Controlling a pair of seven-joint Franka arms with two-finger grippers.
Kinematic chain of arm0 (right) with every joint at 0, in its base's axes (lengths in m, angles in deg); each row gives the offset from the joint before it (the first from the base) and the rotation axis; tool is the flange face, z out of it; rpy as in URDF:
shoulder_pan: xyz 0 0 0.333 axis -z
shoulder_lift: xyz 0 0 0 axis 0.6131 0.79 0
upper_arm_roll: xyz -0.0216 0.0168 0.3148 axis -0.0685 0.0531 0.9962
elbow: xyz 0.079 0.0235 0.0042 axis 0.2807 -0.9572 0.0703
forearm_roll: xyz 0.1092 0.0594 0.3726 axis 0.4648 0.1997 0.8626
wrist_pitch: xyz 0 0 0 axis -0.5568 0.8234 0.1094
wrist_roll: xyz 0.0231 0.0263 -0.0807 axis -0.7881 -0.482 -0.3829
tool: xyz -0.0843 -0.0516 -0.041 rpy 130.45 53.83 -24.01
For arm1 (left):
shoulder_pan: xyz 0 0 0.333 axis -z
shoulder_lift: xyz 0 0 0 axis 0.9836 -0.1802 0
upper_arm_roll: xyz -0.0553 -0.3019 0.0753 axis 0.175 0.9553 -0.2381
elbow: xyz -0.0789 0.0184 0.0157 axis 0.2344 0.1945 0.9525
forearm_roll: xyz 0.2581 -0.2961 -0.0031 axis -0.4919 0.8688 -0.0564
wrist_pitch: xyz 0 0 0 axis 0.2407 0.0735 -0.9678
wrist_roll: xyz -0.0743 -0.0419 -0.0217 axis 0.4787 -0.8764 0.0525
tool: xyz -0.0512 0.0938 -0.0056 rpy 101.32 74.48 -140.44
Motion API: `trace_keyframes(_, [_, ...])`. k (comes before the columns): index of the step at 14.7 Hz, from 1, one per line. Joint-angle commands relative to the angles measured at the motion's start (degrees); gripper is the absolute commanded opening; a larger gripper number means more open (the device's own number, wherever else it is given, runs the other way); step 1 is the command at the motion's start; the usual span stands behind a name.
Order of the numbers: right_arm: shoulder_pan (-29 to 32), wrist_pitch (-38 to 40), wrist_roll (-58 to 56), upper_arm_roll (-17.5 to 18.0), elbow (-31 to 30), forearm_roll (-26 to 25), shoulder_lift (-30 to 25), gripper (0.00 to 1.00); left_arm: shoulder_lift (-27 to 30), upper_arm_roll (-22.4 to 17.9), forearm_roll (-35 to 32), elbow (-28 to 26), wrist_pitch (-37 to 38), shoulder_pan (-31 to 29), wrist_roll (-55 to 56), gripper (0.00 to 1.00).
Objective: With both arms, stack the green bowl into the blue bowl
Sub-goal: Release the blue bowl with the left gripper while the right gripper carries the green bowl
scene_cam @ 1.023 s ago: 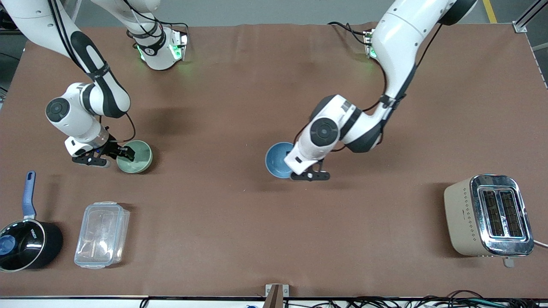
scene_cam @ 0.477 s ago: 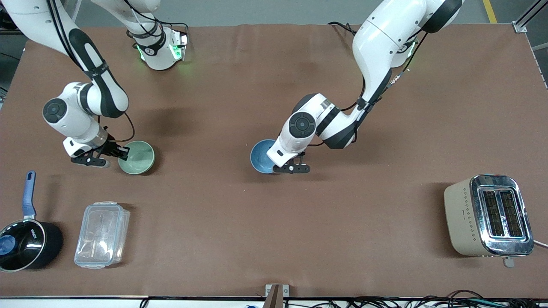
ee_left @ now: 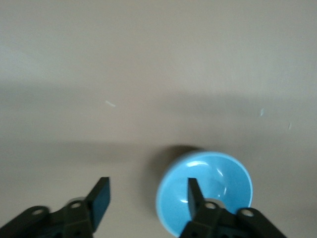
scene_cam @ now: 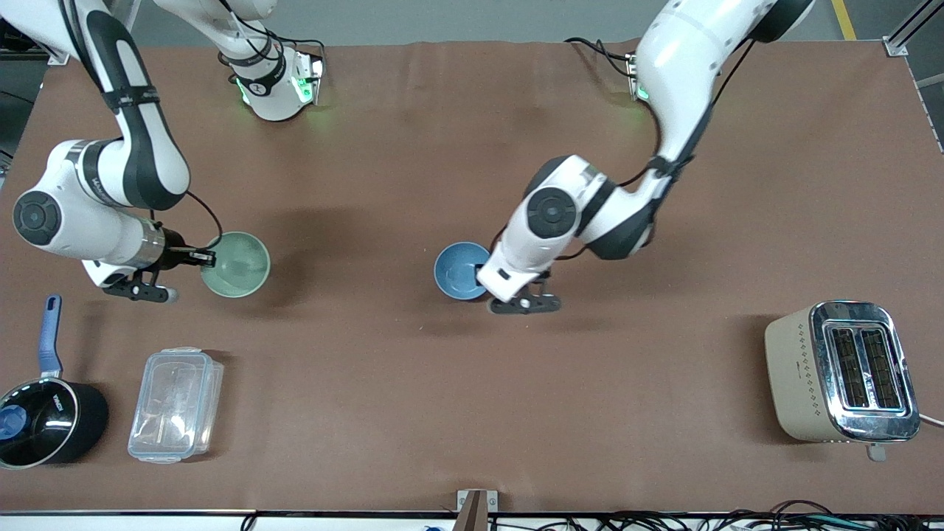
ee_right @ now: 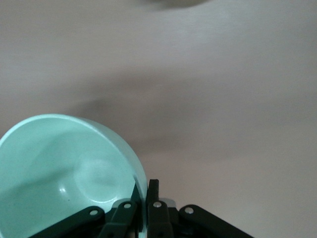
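Observation:
The green bowl (scene_cam: 237, 264) hangs by its rim in my right gripper (scene_cam: 209, 258), a little above the table at the right arm's end. In the right wrist view the gripper (ee_right: 143, 187) is shut on the bowl's wall (ee_right: 59, 163), with one finger inside and one outside. The blue bowl (scene_cam: 459, 271) sits upright on the table near the middle. My left gripper (scene_cam: 484, 278) is open well above that bowl's rim. In the left wrist view the left gripper (ee_left: 147, 197) has one finger over the blue bowl (ee_left: 218, 178) and one over bare table.
A beige and chrome toaster (scene_cam: 841, 372) stands near the front camera at the left arm's end. A clear plastic container (scene_cam: 175, 404) and a black saucepan with a blue handle (scene_cam: 44, 413) lie near the front camera at the right arm's end.
My right arm has risen with the green bowl in its grip. The blue bowl has shifted toward the right arm's end. My left hand has drawn back a little from it.

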Motion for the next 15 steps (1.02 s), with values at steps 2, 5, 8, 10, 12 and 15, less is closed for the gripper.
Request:
trace_keyframes(2, [-12.9,0.5,15.6,-0.2,3.4,3.2,0.5,0.0,10.8,0.0,-2.0,-0.1,8.4,-9.8,-8.3,1.0])
trace_keyframes(5, [-23.0,-6.7,28.6,-0.2,6.0,5.0,2.7,0.0,16.4,0.2,-1.9,0.4,16.4,-18.2,-18.5,1.0])
trace_keyframes(8, [-28.6,-9.3,36.7,-0.3,11.6,4.9,8.5,0.0,19.9,0.5,-1.5,3.5,26.3,-25.0,-22.8,1.0])
trace_keyframes(10, [-31.9,-10.0,41.2,-0.3,15.8,4.3,12.8,0.0,24.3,0.3,-1.3,3.7,29.1,-26.6,-27.4,1.0])
trace_keyframes(12, [-33.9,-13.2,42.4,-0.4,16.3,4.2,14.8,0.01,26.9,0.0,-1.2,3.4,33.0,-27.8,-32.5,1.0])
trace_keyframes(15, [-38.0,-16.3,46.1,-0.7,16.1,4.1,16.8,0.01,28.9,0.1,-1.1,3.3,35.8,-29.3,-33.3,1.0])
